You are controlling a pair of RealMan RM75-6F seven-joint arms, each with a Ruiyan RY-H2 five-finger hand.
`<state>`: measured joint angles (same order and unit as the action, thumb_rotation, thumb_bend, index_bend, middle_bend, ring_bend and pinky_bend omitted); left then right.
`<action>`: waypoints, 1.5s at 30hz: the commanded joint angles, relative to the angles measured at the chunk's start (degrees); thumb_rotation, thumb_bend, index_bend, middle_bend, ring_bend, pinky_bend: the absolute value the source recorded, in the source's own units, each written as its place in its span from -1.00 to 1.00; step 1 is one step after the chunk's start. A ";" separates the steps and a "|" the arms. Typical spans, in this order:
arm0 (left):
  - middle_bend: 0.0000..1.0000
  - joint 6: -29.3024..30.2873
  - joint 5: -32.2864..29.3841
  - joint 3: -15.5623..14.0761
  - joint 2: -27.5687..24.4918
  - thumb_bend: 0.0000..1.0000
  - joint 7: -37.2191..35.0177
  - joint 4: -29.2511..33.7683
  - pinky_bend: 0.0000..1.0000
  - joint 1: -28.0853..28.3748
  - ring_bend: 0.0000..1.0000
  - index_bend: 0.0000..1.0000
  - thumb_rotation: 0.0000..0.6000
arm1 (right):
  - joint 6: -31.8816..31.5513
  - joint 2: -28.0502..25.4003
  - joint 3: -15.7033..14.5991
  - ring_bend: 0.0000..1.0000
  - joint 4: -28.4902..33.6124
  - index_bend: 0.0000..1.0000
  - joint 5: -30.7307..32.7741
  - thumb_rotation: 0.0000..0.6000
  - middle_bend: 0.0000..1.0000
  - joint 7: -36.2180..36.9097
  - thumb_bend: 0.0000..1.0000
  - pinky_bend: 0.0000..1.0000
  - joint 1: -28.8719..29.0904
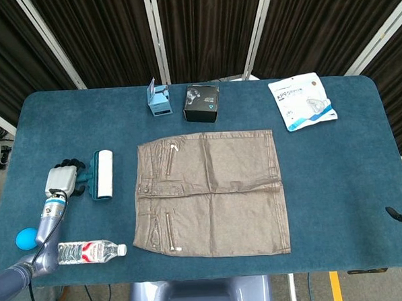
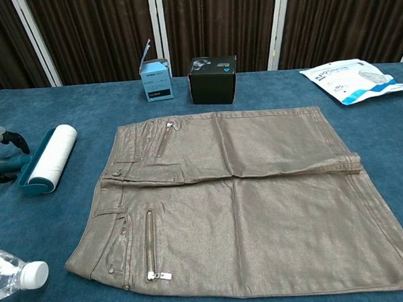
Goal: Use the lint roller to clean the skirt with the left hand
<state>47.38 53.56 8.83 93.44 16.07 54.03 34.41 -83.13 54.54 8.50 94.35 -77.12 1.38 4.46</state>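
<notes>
The brown skirt (image 1: 210,194) lies flat in the middle of the blue table, also in the chest view (image 2: 243,196). The lint roller (image 1: 103,173), a white roll on a teal frame, lies left of the skirt (image 2: 51,157). My left hand (image 1: 62,179) is over the roller's handle. In the chest view its fingers (image 2: 7,138) arch above and below the teal handle (image 2: 11,162) without clearly closing on it. Only dark fingertips of my right hand (image 1: 401,214) show at the table's right edge, spread and holding nothing.
A water bottle (image 1: 85,251) lies at the front left, with a blue round object (image 1: 27,238) beside it. At the back stand a small blue box (image 1: 160,100) and a black box (image 1: 202,103). A white mask packet (image 1: 301,101) lies back right.
</notes>
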 commanded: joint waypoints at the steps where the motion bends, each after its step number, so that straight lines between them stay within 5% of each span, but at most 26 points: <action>1: -0.58 -0.25 -0.03 0.33 0.75 -0.23 0.17 -0.87 -0.51 0.24 -0.66 -0.38 1.00 | 0.06 0.01 0.03 -1.00 -0.08 -1.00 0.08 1.00 -1.00 0.05 -1.00 -1.00 0.02; 9: -0.30 0.67 1.94 0.28 0.78 0.02 -0.63 -0.95 -0.30 -0.05 -0.40 -0.08 1.00 | 0.47 0.07 0.00 -1.00 -0.20 -1.00 0.21 1.00 -1.00 0.03 -1.00 -1.00 0.17; 13: -0.15 1.12 3.08 0.09 0.63 0.30 -1.08 -0.77 -0.22 -0.18 -0.28 0.11 1.00 | 0.69 0.08 -0.10 -1.00 -0.15 -1.00 0.16 1.00 -1.00 0.00 -1.00 -1.00 0.24; 18: -0.12 2.44 5.41 -0.10 -0.65 0.45 -1.44 0.88 -0.19 -0.14 -0.25 0.16 1.00 | 0.75 0.01 -0.08 -1.00 0.01 -1.00 0.28 1.00 -1.00 0.01 -1.00 -1.00 0.24; 23: -0.09 4.15 8.20 0.16 -4.69 0.51 0.72 7.07 -0.17 1.02 -0.23 0.20 1.00 | 0.83 -0.10 -0.05 -1.00 0.13 -1.00 0.31 1.00 -1.00 0.23 -1.00 -1.00 0.26; 27: -0.08 3.01 8.25 2.09 -11.19 0.52 10.17 19.12 -0.15 5.77 -0.22 0.21 1.00 | 0.75 -0.40 0.08 -1.00 0.33 -1.00 0.30 1.00 -1.00 1.02 -1.00 -1.00 0.20; 33: -0.03 -1.61 -2.97 3.06 -13.98 0.56 25.63 29.20 -0.11 13.43 -0.17 0.29 1.00 | 0.81 -0.77 0.21 -1.00 0.37 -1.00 0.45 1.00 -1.00 1.91 -1.00 -1.00 0.12; 40: -0.02 -0.46 -13.87 0.38 -8.98 0.58 39.53 28.46 -0.10 22.15 -0.17 0.32 1.00 | 1.06 -0.96 0.46 -1.00 -0.09 -1.00 1.33 1.00 -1.00 2.62 -1.00 -1.00 0.00; 45: -0.02 1.00 -17.36 -0.92 -6.74 0.59 43.13 27.31 -0.10 24.89 -0.17 0.32 1.00 | 1.47 -0.98 0.59 -1.00 -0.54 -1.00 1.93 1.00 -1.00 2.99 -1.00 -1.00 0.03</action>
<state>47.85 37.04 8.50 85.94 58.41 81.63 58.48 -81.68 53.57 9.08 93.83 -75.22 4.35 4.49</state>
